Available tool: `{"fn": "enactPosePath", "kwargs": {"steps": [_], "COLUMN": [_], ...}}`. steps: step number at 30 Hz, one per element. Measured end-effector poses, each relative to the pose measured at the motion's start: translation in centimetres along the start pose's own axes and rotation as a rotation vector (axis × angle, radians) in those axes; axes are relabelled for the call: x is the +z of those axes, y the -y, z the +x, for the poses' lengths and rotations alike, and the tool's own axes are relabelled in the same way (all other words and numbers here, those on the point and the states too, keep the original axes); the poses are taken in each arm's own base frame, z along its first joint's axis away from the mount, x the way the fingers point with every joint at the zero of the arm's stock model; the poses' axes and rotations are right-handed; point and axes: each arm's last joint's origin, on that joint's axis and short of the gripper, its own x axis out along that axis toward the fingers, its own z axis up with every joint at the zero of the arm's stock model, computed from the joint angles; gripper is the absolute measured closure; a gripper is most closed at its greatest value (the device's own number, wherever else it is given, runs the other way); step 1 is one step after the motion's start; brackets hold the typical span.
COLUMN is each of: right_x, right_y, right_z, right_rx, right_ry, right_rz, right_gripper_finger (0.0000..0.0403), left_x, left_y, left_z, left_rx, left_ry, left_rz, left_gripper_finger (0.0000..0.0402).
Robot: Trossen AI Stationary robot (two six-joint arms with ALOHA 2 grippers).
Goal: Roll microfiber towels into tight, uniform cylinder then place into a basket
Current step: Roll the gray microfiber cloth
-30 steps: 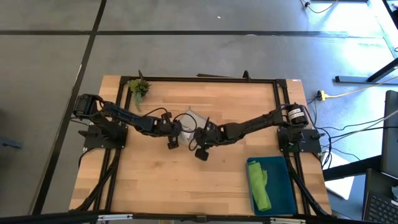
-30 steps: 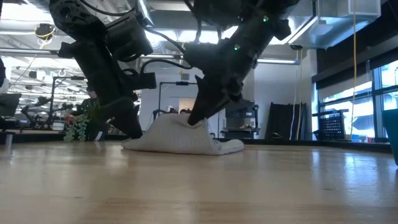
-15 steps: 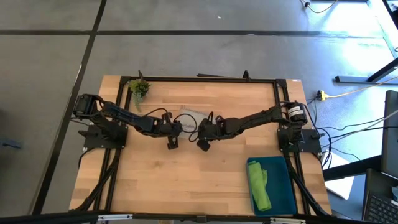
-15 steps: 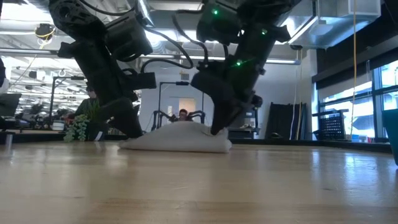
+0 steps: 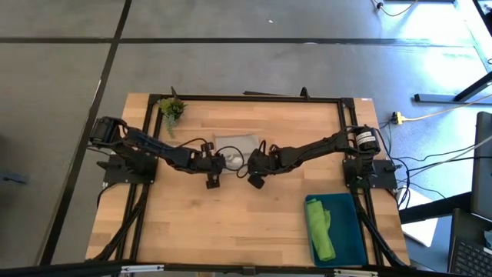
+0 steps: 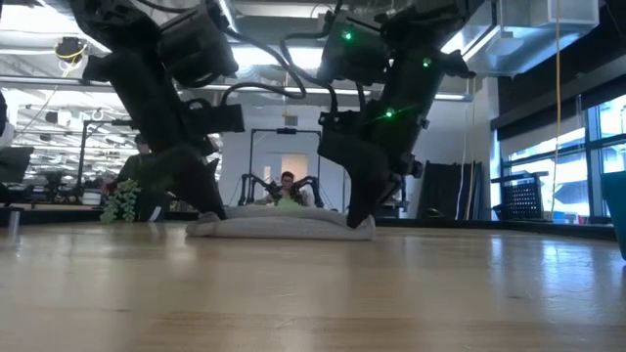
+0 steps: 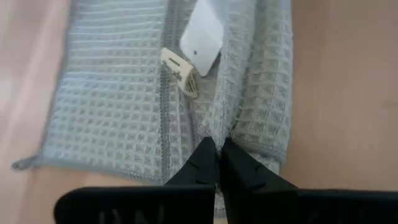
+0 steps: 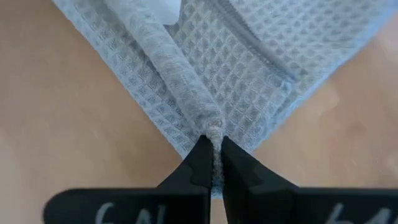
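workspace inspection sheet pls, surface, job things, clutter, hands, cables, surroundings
surface: wooden table with a black frame.
job's things: grey towel lies flat near the table's middle; green towel lies bunched in the blue bin at the right near corner.
clutter: small plant sprig at the far left corner.
grippers: left hand shut on the grey towel's edge; right hand shut on another part of its edge, both low at the table.
cables: black and yellow leads on the floor right of the table.
surroundings: grey floor; a person shows in the room beyond the table.
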Motion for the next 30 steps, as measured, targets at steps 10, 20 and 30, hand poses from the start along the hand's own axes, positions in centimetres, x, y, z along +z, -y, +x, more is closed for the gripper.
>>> {"fn": "enactPosePath", "kwargs": {"steps": [10,20,30], "right_x": [-2.8,-4.4,-3.5], "right_y": [-4.4,-9.4,-10.9], "right_z": [-1.6,-5.1,-6.7], "right_rx": [0.178,0.348,0.394], "right_ry": [-0.034,0.019,0.129], "right_rz": [-0.108,-0.183,-0.214], "right_gripper_finger": [0.0388,0.0388,0.0387], "left_x": [-1.3,-2.4,-3.7], "left_y": [3.9,8.6,10.4], "left_z": [-1.9,-4.9,-6.0], "left_rx": [-0.172,-0.309,-0.310], "left_ry": [-0.078,-0.069,-0.070], "left_rz": [0.025,0.069,0.043], "left_gripper_finger": [0.0401,0.0401,0.0401]}}
